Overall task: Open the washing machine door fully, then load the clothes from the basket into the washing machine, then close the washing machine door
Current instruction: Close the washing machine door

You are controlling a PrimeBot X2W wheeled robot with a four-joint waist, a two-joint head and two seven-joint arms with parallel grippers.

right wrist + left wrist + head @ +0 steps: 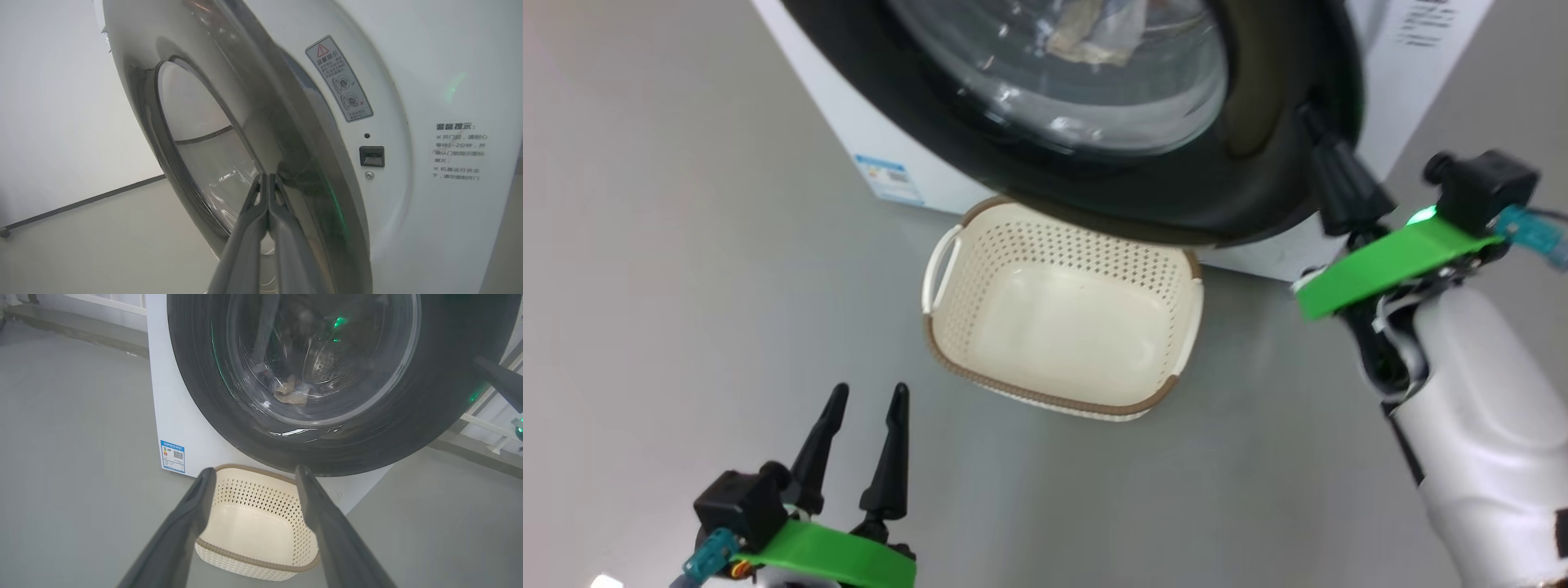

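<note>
Black-rimmed washing machine door [1241,192] stands ajar; right gripper [267,177], fingers pressed together, sits at its edge. Left gripper [870,392], fingers spread, hovers near the basket [1045,245] on the floor [686,245].

Head looks steeply down; left wrist, lower, shares its basket [1054,327] and washing machine door [1241,192]; right wrist hugs that door.
</note>
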